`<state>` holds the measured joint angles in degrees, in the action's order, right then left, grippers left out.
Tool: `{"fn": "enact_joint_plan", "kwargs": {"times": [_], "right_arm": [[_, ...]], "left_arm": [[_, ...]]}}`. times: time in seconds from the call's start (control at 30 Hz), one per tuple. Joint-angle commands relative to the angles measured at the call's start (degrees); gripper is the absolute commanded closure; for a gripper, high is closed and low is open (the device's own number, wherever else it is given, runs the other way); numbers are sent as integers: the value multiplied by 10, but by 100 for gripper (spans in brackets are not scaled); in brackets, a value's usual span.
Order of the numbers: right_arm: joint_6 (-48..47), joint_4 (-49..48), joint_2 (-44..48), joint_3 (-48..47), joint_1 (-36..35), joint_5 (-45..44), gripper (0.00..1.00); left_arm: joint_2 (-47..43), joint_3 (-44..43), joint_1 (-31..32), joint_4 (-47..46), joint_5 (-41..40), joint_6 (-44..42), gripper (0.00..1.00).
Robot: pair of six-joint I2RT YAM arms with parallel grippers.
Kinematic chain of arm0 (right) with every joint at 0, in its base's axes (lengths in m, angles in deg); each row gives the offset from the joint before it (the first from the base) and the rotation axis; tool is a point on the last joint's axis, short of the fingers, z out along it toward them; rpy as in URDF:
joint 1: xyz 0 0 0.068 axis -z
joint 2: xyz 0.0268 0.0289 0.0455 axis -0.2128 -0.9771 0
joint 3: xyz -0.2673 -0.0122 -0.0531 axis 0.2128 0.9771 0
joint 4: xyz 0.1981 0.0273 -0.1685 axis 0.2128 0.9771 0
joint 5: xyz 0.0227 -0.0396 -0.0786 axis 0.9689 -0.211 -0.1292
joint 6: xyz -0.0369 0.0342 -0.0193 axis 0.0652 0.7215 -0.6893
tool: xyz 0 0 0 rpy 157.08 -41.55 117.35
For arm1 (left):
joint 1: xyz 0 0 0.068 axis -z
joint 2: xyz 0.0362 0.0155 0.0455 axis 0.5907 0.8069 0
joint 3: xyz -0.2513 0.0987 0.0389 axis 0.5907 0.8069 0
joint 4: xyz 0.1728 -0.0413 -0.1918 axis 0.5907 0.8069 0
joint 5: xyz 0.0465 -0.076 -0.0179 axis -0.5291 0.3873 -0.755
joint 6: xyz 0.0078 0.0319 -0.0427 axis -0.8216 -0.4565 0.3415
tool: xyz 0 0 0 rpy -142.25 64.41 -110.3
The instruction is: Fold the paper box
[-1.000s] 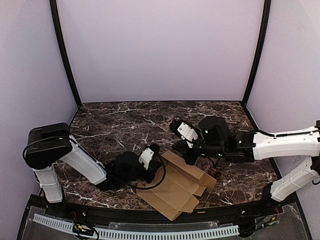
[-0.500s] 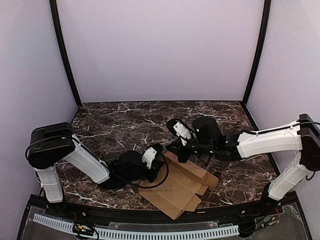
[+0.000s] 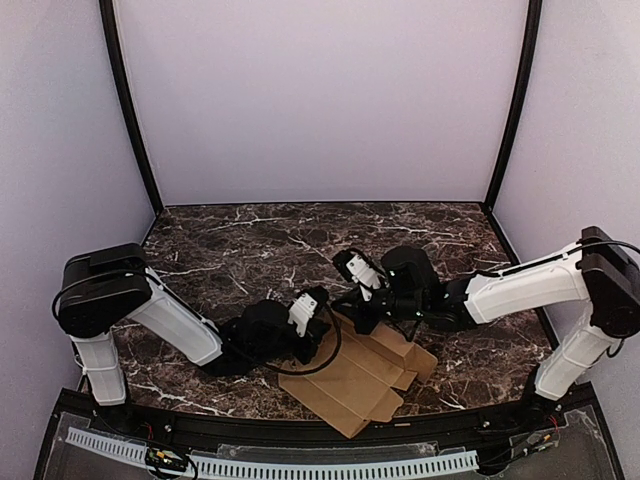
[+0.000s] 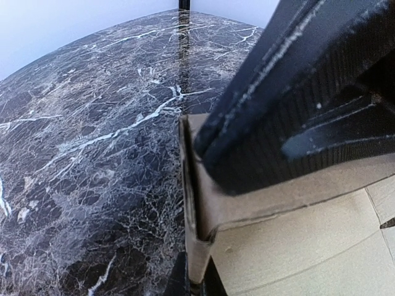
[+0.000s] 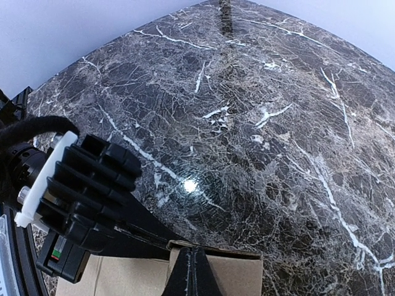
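Reaching low and inward with left arm (image 3: 175, 330) and right arm (image 3: 520, 285), wrists nearly meeting. Clamped tight at left fingers (image 4: 179, 280) and right fingers (image 5: 192, 274).

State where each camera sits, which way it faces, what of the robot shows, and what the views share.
Top external: above and behind the bases, facing down over the table; both arms show, left gripper and right gripper meeting at the box.
Left wrist: low, facing across the table to a back corner; own fingers pinch the box edge.
Right wrist: higher, facing a back corner; own shut fingers at the box edge.
Shared: box and table in all; each wrist view shows the other gripper.
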<state>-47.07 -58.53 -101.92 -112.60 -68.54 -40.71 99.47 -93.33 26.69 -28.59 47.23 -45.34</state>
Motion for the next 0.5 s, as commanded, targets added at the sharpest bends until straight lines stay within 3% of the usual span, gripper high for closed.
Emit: {"fn": "enact_joint_plan", "kwargs": {"times": [0.0, 0.13, 0.27, 0.47], "right_arm": [[13, -27, -22, 19, 3, 13, 100], [17, -33, -28, 24, 3, 17, 100], [18, -32, -28, 24, 3, 22, 100], [26, -32, -30, 27, 2, 31, 100]], "left_arm": [[13, -9, -1, 31, 4, -2, 99], [20, -17, 0, 40, 1, 2, 97], [31, -30, -1, 48, 11, 4, 84], [42, -50, 0, 51, 2, 4, 76]]}}
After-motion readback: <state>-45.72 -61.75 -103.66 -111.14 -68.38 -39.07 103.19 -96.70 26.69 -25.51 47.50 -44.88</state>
